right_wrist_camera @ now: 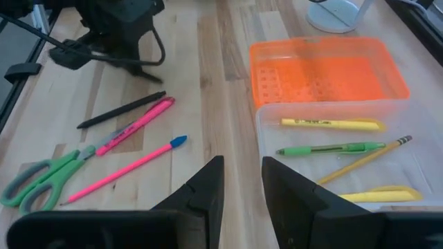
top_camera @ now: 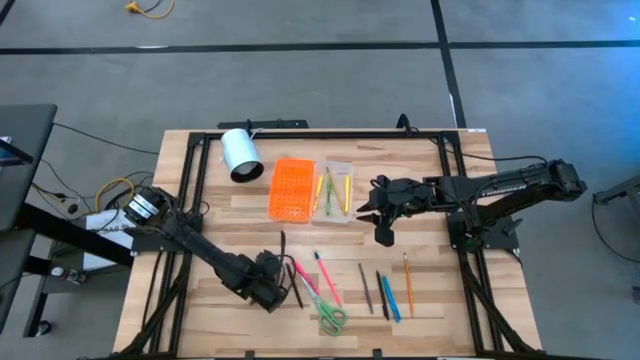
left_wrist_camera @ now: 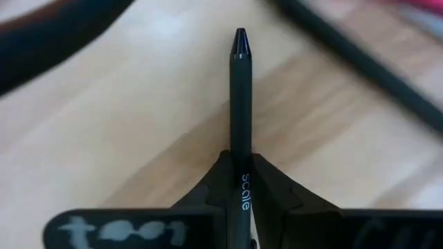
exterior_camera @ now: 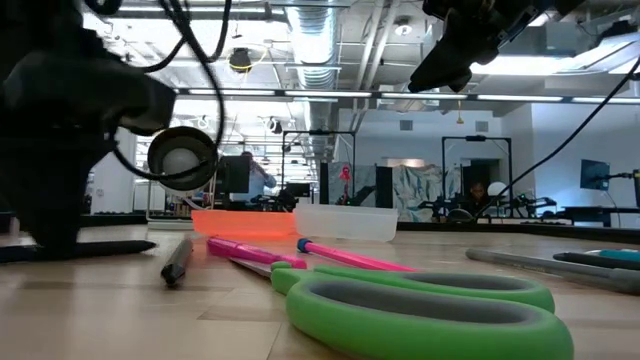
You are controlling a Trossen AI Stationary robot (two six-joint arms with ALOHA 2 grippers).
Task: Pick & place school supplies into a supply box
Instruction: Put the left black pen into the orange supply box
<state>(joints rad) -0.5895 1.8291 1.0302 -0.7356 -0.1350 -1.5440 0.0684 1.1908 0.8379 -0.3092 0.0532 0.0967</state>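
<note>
Scissors (exterior_camera: 420, 310) lie nearest on the counter (top_camera: 430, 300), loose pens beside them. Left hand (left_wrist_camera: 239, 190) is clamped on a black pen (left_wrist_camera: 240, 104) low at the counter: grasp step, next lift and carry to the box (top_camera: 333, 190). Right hand (right_wrist_camera: 242, 183) hangs parted near the box, which holds a few pens.

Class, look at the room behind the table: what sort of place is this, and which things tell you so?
Probably a robotics lab or workshop: bare ceiling ducts overhead, other metal frames standing across the open floor, and a wooden table fitted with two robot arms.
</note>
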